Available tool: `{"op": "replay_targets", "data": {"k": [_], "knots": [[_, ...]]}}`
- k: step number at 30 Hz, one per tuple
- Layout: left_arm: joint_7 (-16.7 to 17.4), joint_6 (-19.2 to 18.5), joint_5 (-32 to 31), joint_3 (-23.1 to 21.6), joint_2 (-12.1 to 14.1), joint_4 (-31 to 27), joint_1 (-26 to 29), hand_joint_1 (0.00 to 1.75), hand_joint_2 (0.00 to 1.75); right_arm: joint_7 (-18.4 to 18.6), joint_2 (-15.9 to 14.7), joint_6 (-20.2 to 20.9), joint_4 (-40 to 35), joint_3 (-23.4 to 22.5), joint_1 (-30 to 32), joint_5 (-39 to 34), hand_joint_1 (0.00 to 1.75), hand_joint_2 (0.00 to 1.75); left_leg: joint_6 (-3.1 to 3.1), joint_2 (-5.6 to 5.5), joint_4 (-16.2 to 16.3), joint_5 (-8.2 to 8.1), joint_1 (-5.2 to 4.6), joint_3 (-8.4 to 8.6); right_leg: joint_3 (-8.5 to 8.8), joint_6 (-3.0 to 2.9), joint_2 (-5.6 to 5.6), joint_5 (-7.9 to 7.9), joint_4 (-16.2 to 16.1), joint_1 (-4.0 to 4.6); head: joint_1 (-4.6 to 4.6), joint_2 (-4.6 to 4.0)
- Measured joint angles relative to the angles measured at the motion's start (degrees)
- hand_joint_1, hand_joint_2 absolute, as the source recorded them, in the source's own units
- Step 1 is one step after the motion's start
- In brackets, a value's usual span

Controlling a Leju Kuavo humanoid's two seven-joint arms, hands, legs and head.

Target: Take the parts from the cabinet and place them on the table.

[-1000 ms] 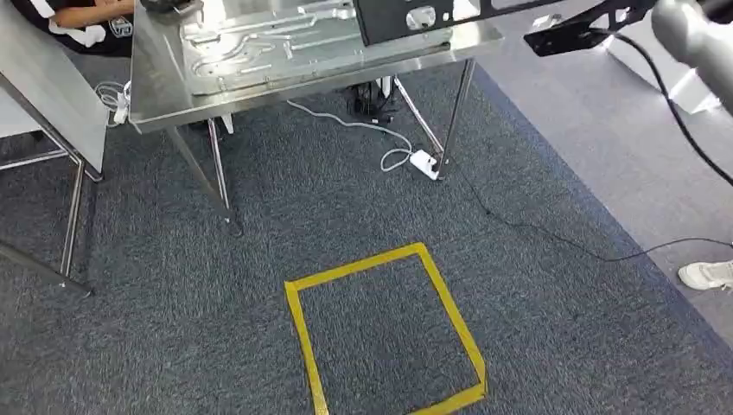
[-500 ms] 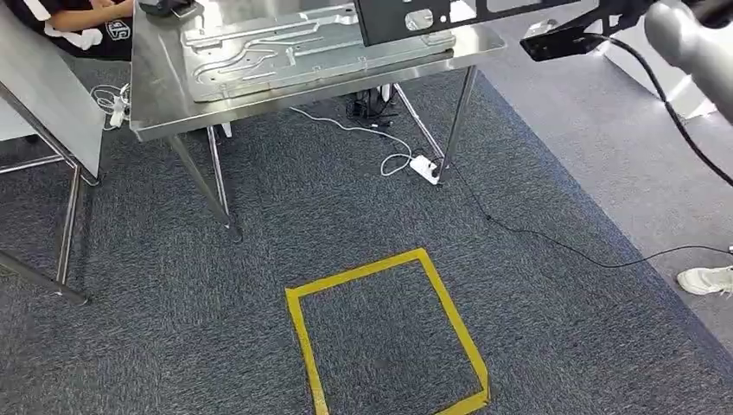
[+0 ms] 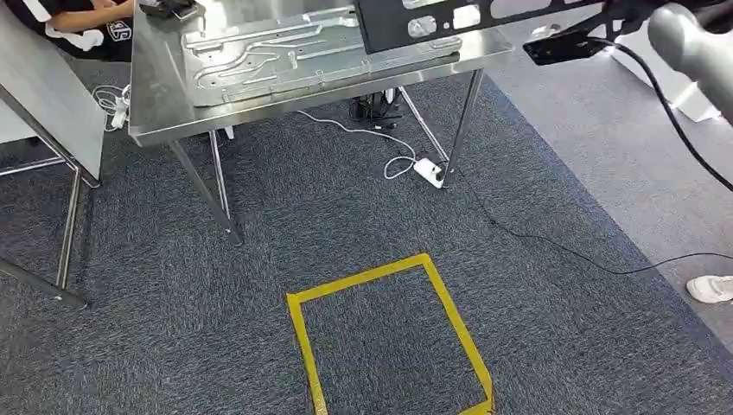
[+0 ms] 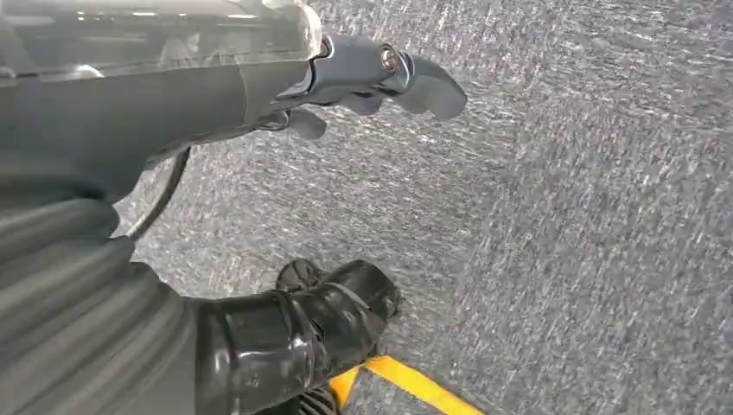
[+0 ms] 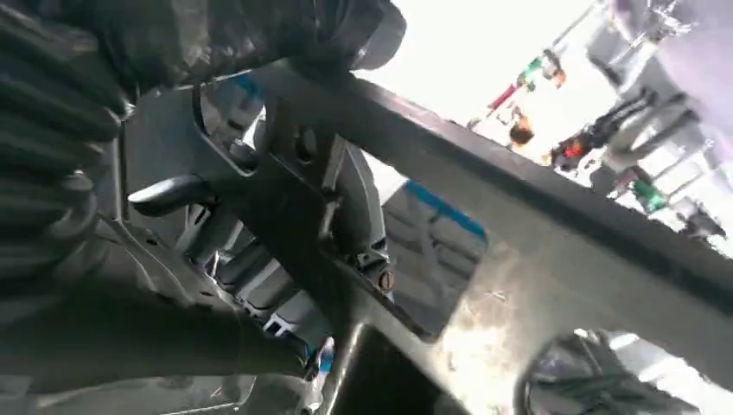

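A long black metal part (image 3: 432, 22) with cut-out holes hangs over the right end of the steel table (image 3: 259, 108), carried by my right arm (image 3: 691, 39) from the upper right. Close up, my right hand (image 5: 285, 173) grips this black part (image 5: 536, 216), with fingers wrapped round its bar. A silver stamped panel (image 3: 259, 47) lies flat on the table top. My left hand (image 4: 363, 82) hangs over the grey carpet with its fingers apart, holding nothing.
A yellow tape square (image 3: 449, 303) marks the carpet in front of me. A white power strip (image 3: 428, 170) and black cable (image 3: 553, 246) lie by the table's right leg. A person (image 3: 78, 22) sits at the far left; a second table's legs (image 3: 69, 225) stand left. A shoe (image 3: 713, 288) is at the right.
The whole picture has slid slightly down, so the camera has moved. The black part stays in my right hand over the table's right end, now a little more tilted.
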Motion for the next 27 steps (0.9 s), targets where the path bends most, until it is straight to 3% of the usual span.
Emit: {"op": "replay_targets", "data": {"k": [1,2,4,5,6,7,9,10,11,14,15,16,17,19,20,21,22,24,25,26,27], "knots": [[0.0,0.0,-0.1,0.0,-0.2,0.0,0.0,0.0,1.75,0.0,0.0,-0.1,0.0,0.0,0.0,0.0,1.75,1.75,-0.39,0.1,1.7,-0.82,-0.02,-0.34,0.5,-0.37,-0.03,-0.09,-0.4,-0.1,-0.22,-0.02],[0.0,0.1,-0.1,0.0,-0.1,0.0,0.0,0.0,1.75,0.0,0.0,-0.1,0.0,0.0,-0.1,-0.1,1.75,1.75,-0.73,0.08,5.4,-2.46,0.25,-2.01,0.85,-0.55,-0.04,-0.16,-0.6,-0.13,-0.2,-0.02],[0.0,0.1,-0.2,0.2,-0.1,0.0,0.0,0.0,1.75,0.0,0.1,-0.2,0.0,0.3,0.0,-0.1,1.75,1.75,-1.21,0.1,14.5,-5.73,0.79,-6.87,1.31,-0.65,0.0,-0.48,-0.7,-0.24,-0.2,0.0],[0.0,0.1,-0.2,0.2,-0.1,0.0,0.0,0.0,1.75,0.0,0.1,-0.2,0.0,0.3,0.3,-0.1,1.75,1.75,-1.38,0.11,17.1,-5.97,0.98,-8.71,1.54,-0.63,0.03,-0.68,-0.7,-0.27,-0.22,0.0],[0.0,0.1,-0.2,0.2,-0.1,0.0,0.1,0.0,1.75,0.0,0.1,-0.2,0.0,0.3,0.5,-0.2,1.75,1.75,-1.5,0.12,16.8,-4.5,1.15,-9.32,1.88,-0.59,0.1,-0.92,-0.7,-0.27,-0.2,-0.02],[0.0,0.1,-0.2,0.2,-0.1,0.0,0.1,0.0,1.75,0.0,0.1,-0.2,0.0,0.3,0.5,-0.2,1.75,1.75,-1.49,0.12,14.2,-2.15,1.23,-8.65,2.21,-0.55,0.13,-1.19,-0.7,-0.27,-0.22,-0.02],[0.0,0.1,-0.2,0.2,-0.1,0.0,0.1,0.0,1.75,0.0,0.1,-0.2,0.0,0.3,0.4,-0.2,1.75,1.75,-0.95,0.12,3.3,4.71,1.23,-4.36,3.24,-0.29,0.11,-1.82,-0.7,-0.25,-0.2,0.0],[0.0,0.1,-0.2,0.2,0.0,0.0,0.2,0.0,1.75,0.0,0.0,-0.2,0.0,0.3,0.4,-0.2,1.75,1.75,-0.6,0.1,0.4,5.22,1.08,-3.2,3.44,-0.16,0.06,-2.01,-0.9,-0.34,-0.18,-0.02],[0.0,0.1,-0.2,0.3,0.0,0.0,0.3,0.0,1.75,0.0,0.0,-0.2,0.0,0.3,0.3,-0.2,1.75,1.75,-0.45,0.1,-0.1,4.73,0.6,-2.58,3.32,0.13,0.18,-1.98,-0.9,-0.06,-0.2,-0.02],[0.0,0.1,-0.3,0.3,0.0,0.0,0.0,0.0,1.75,0.0,0.0,-0.2,0.0,0.3,0.5,-0.2,1.75,1.75,0.07,0.09,-1.1,3.97,0.46,-2.24,3.29,1.02,0.23,-1.88,-1.5,-0.07,-0.2,0.0],[0.0,0.1,-0.4,0.3,0.0,0.0,0.0,0.0,1.75,0.0,0.0,-0.1,0.0,0.3,0.5,-0.2,1.75,1.75,0.55,0.17,-2.4,4.33,1.12,-1.35,3.19,1.4,0.21,-2.38,-1.3,-0.17,-0.2,0.0],[0.0,0.1,-0.5,0.3,0.0,0.0,0.1,0.0,1.75,0.0,-0.1,-0.1,0.0,0.3,0.4,-0.2,1.75,1.75,0.82,0.31,-2.7,4.3,0.96,-0.83,2.85,1.24,0.09,-3.11,0.2,-0.08,-0.15,0.0],[0.0,0.1,-0.5,0.3,0.0,0.0,0.1,0.0,1.75,0.0,-0.1,0.0,0.0,0.3,0.2,-0.2,1.75,1.75,1.25,0.36,-2.8,4.16,0.89,-0.66,1.25,1.05,0.08,-4.75,3.4,-0.08,-0.11,0.0],[0.0,0.0,-0.6,0.3,0.0,0.0,-0.1,0.0,1.75,0.0,-0.1,0.1,0.0,0.3,0.2,-0.2,1.75,1.75,1.63,0.37,-2.7,3.86,0.72,-0.42,-3.68,1.1,0.11,-8.2,12.4,0.12,-0.11,-0.02],[0.0,0.0,-0.6,0.3,0.0,0.0,-0.1,0.0,1.75,-0.1,-0.1,0.3,0.0,0.4,0.3,-0.2,1.75,1.75,1.75,0.36,-2.6,3.61,0.62,-0.33,-5.98,1.21,0.1,-8.84,15.9,0.1,-0.11,-0.02],[0.0,-0.1,-0.6,0.3,0.0,0.0,-0.1,0.0,1.75,-0.1,-0.1,0.4,0.0,0.4,0.4,-0.2,1.75,1.75,1.76,0.28,-2.4,3.35,0.57,-0.19,-6.79,1.22,0.1,-7.92,16.4,0.09,-0.09,-0.02],[0.0,-0.1,-0.6,0.3,0.0,0.0,-0.1,0.0,1.75,-0.1,-0.1,0.5,0.0,0.4,0.4,-0.2,1.75,1.75,1.67,0.12,-2.1,2.96,0.58,0.05,-6.2,1.14,0.08,-5.63,14.1,0.08,-0.09,0.0],[0.0,-0.2,-0.6,0.3,0.0,0.0,0.1,0.0,1.75,-0.1,-0.1,0.5,0.0,0.4,0.1,-0.2,1.75,1.75,1.41,-0.07,-1.2,1.89,0.6,0.55,-2.17,0.95,0.02,0.38,4.5,0.05,-0.09,0.0],[0.0,-0.2,-0.7,0.3,0.0,0.0,0.2,0.0,1.75,-0.1,-0.1,0.6,0.0,0.4,0.1,-0.2,1.75,1.75,1.13,-0.08,-0.7,1.28,0.58,0.5,-0.85,0.79,-0.08,0.63,1.4,0.09,-0.09,0.0],[0.0,-0.3,-0.7,0.3,0.0,0.0,0.0,0.0,1.75,-0.2,0.0,0.7,0.0,0.5,-0.2,-0.2,1.75,1.75,0.78,-0.18,0.1,0.94,0.18,0.09,-0.26,0.87,-0.06,-0.04,0.6,0.56,-0.02,-0.02],[0.0,-0.3,-0.7,0.3,0.0,0.0,0.1,0.0,1.75,-0.3,0.0,0.7,0.0,0.5,-0.2,-0.2,1.75,1.75,0.7,-0.15,-0.1,0.95,0.24,-0.01,-0.39,0.59,0.13,-0.04,0.9,0.42,-0.09,0.0]]}}
